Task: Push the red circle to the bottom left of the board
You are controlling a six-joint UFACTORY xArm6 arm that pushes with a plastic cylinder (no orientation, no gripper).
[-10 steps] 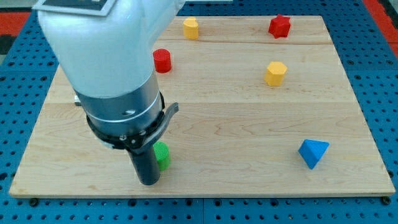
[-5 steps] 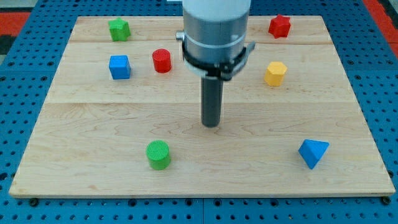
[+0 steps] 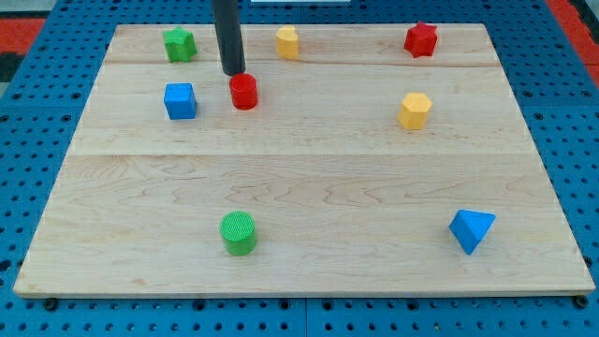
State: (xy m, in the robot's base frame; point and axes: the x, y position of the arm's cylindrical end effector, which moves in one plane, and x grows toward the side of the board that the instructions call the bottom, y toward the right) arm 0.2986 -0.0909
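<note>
The red circle [image 3: 244,92] is a short red cylinder in the upper left part of the wooden board [image 3: 299,187]. My tip [image 3: 233,72] stands just above it and slightly to its left, at its top edge, touching or nearly touching it. The rod rises straight up out of the view's top.
A blue cube [image 3: 180,100] lies left of the red circle. A green star [image 3: 179,43] is at top left, a yellow block [image 3: 287,41] at top centre, a red star [image 3: 421,39] at top right. A yellow hexagon [image 3: 415,110], a green cylinder [image 3: 239,232] and a blue triangle [image 3: 470,229] lie lower.
My tip moved from the board's lower left, by the green cylinder, through the centre, up to the red circle's top edge. No block has visibly moved.
</note>
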